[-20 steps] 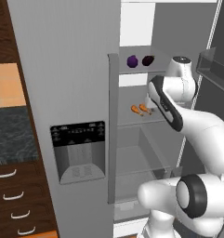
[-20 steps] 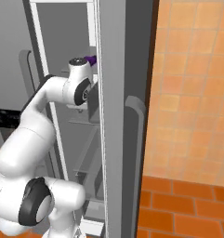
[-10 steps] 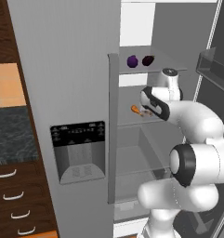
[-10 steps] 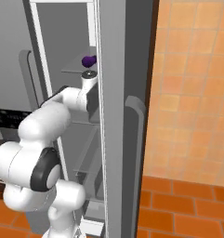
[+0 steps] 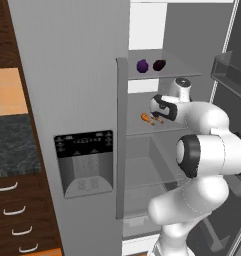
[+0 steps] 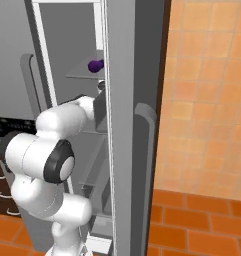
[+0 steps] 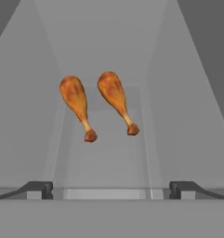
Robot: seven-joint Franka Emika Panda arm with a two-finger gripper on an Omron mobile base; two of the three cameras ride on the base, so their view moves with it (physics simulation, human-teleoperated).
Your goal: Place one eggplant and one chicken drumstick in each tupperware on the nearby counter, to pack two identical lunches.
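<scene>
two orange-brown chicken drumsticks, one (image 7: 76, 104) at 10 o'clock and one (image 7: 115, 98) at 12 in the hand view, lie side by side on a grey fridge shelf (image 7: 106, 158), bone ends toward the camera. the black two-finger gripper (image 7: 111, 189) is short of them, jaws spread wide and holding nothing. two glossy dark-purple eggplants (image 5: 143, 65) (image 5: 159, 65) sit one shelf higher.

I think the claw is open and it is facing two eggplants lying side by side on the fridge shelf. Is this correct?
Not quite. The open claw faces two chicken drumsticks, one beside the other, as the hand view shows. The eggplants lie on the shelf above, seen in the left base view.
</scene>
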